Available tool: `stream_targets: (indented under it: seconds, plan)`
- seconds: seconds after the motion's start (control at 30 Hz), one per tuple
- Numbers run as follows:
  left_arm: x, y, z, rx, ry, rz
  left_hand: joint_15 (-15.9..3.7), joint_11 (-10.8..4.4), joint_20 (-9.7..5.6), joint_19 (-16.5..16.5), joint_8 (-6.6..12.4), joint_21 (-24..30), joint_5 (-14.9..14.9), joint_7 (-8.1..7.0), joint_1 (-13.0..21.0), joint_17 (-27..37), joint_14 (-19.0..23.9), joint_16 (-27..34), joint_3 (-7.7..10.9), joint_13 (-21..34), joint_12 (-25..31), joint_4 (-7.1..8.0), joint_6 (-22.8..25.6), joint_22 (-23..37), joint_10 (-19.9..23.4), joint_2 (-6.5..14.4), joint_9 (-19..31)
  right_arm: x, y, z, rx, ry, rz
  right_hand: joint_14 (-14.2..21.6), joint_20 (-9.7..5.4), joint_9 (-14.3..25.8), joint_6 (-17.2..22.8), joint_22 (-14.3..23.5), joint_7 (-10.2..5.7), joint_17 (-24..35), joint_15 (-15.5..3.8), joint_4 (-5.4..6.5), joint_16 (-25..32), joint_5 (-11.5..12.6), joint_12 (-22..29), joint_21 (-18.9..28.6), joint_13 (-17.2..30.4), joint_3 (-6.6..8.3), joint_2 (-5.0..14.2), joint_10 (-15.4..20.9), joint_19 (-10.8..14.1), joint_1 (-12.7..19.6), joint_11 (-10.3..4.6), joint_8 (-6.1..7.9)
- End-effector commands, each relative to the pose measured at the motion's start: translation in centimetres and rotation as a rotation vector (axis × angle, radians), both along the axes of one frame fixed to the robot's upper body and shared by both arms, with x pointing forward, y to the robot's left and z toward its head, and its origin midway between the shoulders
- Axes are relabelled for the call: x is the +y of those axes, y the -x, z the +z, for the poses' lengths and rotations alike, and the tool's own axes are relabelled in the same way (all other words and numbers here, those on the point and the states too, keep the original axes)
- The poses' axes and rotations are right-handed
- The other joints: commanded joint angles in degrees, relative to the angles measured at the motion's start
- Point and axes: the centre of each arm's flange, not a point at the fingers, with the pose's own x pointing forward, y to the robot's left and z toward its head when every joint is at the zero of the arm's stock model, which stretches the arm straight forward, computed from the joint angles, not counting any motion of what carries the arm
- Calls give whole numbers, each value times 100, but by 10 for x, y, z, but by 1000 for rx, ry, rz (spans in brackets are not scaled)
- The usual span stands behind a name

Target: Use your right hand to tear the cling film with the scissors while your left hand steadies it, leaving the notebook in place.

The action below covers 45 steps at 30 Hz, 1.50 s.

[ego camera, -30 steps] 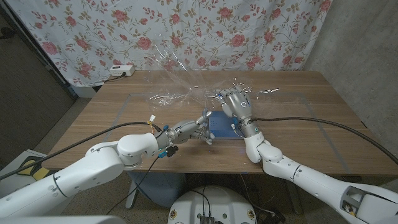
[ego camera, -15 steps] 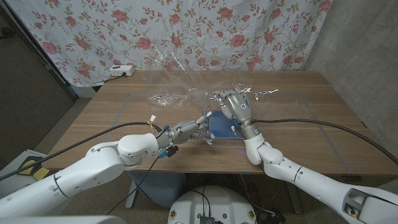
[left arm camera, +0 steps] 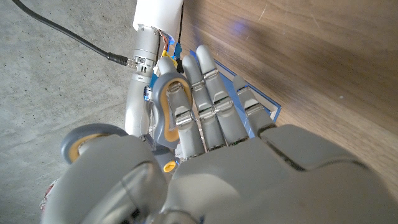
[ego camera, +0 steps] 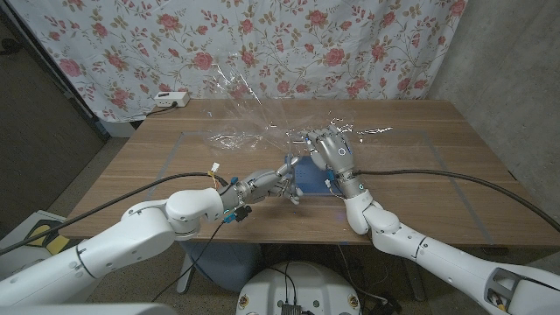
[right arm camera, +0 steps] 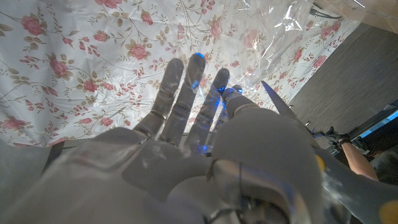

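Cling film (ego camera: 254,109) rose crumpled from the table (ego camera: 131,175) at twelve o'clock. Over the last second your right hand (ego camera: 335,154) slid slightly toward three o'clock, fingers spread under the film; no tear was visible, so cutting likely remained. Your left hand (ego camera: 265,183) stayed beside the blue notebook (ego camera: 312,178), fingers pressed together. No readable writing appeared.

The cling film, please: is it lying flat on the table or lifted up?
Lifted up: the cling film rises crumpled from the table towards the floral curtain, glinting.
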Motion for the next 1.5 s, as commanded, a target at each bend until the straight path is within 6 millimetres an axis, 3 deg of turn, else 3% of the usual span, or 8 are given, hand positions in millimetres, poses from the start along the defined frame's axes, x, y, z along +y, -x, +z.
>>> stream_targets:
  seconds: [0.03, 1.37, 1.47, 1.5]
  plan:
    - [-1, -1, -2, 6, 6, -8, -12, -124, -18, -9, -33, 4, 0, 145, 22, 30, 1, 34, -62, 28, 4, 6, -89, 25, 178, 48, 21, -3, 3, -1, -3, -10, -7, -31, -435, 21, 54, 4, -12, -7, -785, 5, 39, 10, -32, 27, 14, 50, 1, 49, -12, -29, 24, -14]
    - [-3, -1, -2, 1, 11, -9, -9, -112, -11, -5, -79, -13, -110, 144, 304, 56, -13, 51, 89, 24, -28, -75, -84, 32, 186, 365, 48, -7, 11, -4, -10, -10, -6, -61, -456, 39, 64, -68, -9, -92, -786, 3, 171, 12, -112, 29, 61, 80, 0, 84, 16, -27, 34, -27]
    - [-4, -1, -1, 1, 11, -8, -11, -118, -15, -1, -87, -13, -129, 141, 368, 60, -25, 50, 128, 45, -24, -96, -86, 32, 175, 425, 48, -8, 11, -4, -6, -3, -7, -60, -455, 40, 71, -73, -7, -94, -787, 3, 181, 12, -114, 29, 62, 82, 0, 96, 18, -27, 30, -25]
    - [-4, -1, -1, 1, 14, -8, -8, -107, -16, -4, -94, -15, -149, 144, 488, 73, -32, 58, 211, -8, -53, -136, -87, 34, 196, 546, 50, -8, 11, -4, -6, -4, -6, -61, -454, 41, 71, -73, -7, -95, -787, 3, 183, 12, -115, 29, 64, 83, 0, 94, 18, -27, 29, -25]
